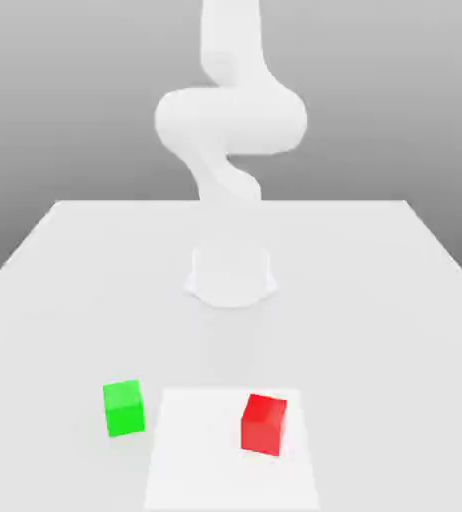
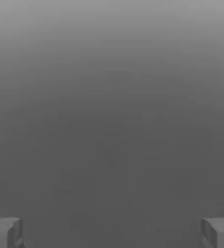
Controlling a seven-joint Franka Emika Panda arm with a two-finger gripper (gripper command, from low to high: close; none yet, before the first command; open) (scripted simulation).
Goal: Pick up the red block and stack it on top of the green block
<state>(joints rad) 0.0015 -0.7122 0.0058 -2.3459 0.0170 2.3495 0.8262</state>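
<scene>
The red block (image 1: 264, 424) sits on the worktop (image 1: 395, 300) close to the front edge, a little toward the exterior view's right of centre; it rests flat, upright, slightly turned so that two side faces and the top face show; it lies inside a paler rectangular patch (image 1: 205, 450) on the worktop surface, near that patch's right-hand side and toward its rear edge. The green block (image 1: 123, 408) stands on the worktop toward the exterior view's left of the red block, also near the front edge; it is just outside the pale patch, beside its left border; the two blocks are apart, not touching, with bare surface between them; both appear of like size, plain and unmarked.

Behind the blocks, near the middle of the worktop, the arm's round base (image 1: 231, 275) meets the surface; the white arm (image 1: 230, 120) rises from it and bends overhead, its upper part running past the picture's top edge; nothing of the arm touches either block.

In the hand view, the gripper (image 2: 112, 232) presents two grey fingertips (image 2: 5, 231) at opposite sides of the picture, spread wide with nothing between them; the pincer is open and holds nothing; beyond it lies plain grey background.
</scene>
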